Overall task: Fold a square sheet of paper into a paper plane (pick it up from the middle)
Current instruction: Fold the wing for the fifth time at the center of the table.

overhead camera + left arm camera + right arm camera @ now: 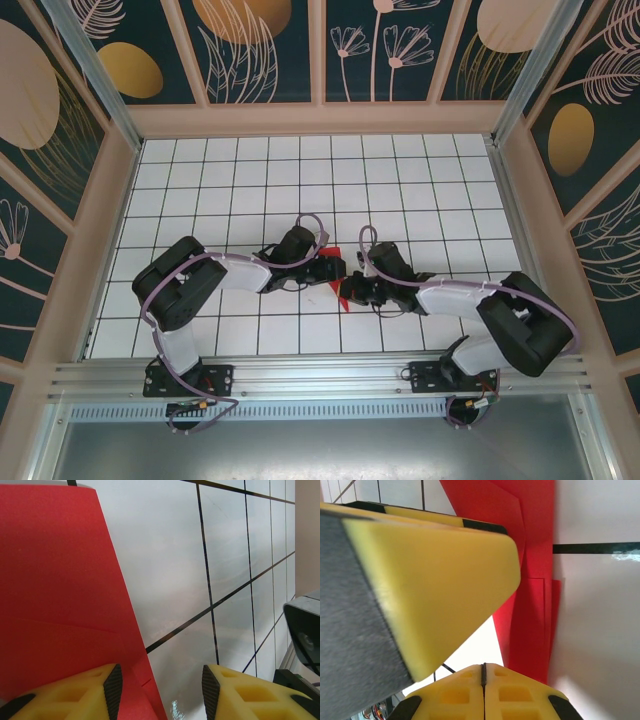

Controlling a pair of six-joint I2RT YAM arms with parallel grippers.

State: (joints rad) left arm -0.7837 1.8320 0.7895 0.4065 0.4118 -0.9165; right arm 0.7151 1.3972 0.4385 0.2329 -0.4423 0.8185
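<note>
The square sheet of paper is bright red and folded into a narrow shape with creases and layers; whether it has the full form of a paper plane I cannot tell. It lies flat on the tiled table between the two grippers. In the left wrist view the red paper spreads over the left side. My left gripper is open, one finger over the paper and the other over bare tile. My right gripper is shut with nothing between its fingers, just beside the paper's layered edge.
The grippers sit almost tip to tip at the table's middle front. The left gripper's yellow finger looms close in the right wrist view. A grey part of the right arm shows at the left wrist view's right edge. Walls enclose the table.
</note>
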